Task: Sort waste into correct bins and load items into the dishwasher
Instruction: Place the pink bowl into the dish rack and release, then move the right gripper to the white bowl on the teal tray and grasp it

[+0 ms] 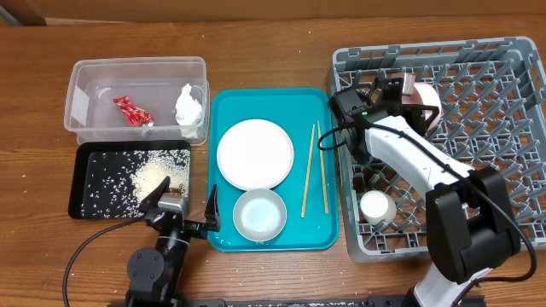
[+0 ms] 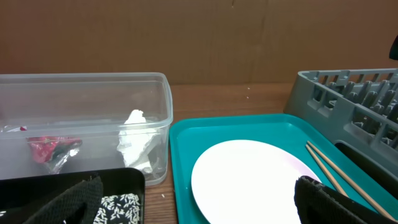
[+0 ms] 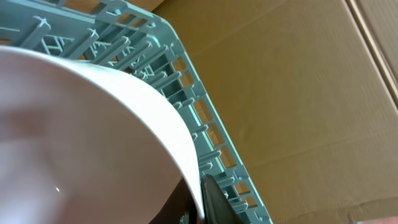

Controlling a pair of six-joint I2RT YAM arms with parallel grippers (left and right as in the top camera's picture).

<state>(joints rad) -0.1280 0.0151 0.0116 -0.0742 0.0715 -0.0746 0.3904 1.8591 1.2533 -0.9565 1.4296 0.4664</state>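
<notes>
Now: my right gripper (image 1: 404, 88) pinches the rim of the pink bowl (image 3: 93, 124), one dark fingertip (image 3: 214, 200) showing outside the rim. The other is visible inside the bowl. The bowl hangs tilted just beyond my fingers, over the far left corner of the grey dish rack (image 1: 520, 51). I cannot tell whether it touches the pegs.

Step in hand, as I judge it: seat this bowl in the rack.
- Tip the bowl further onto its edge so the rim drops between two peg rows, not on top of a peg.
- Lower until the pegs take the weight, then part the fingers. Releasing early risks it rolling flat.
- Stay clear of the latticed wall right beside my fingers.
- The white cup (image 1: 375, 207) sits in the rack's front left corner. No conflict.

My left gripper (image 1: 183, 203) is spread and holds nothing. The black tray (image 1: 85, 170) with food scraps (image 1: 136, 175) lies just ahead to its left. On the teal serving tray (image 1: 324, 230) to its right wait the whitish bowl (image 1: 259, 214), the white plate (image 1: 254, 153) and the chopsticks (image 1: 311, 170).
</notes>
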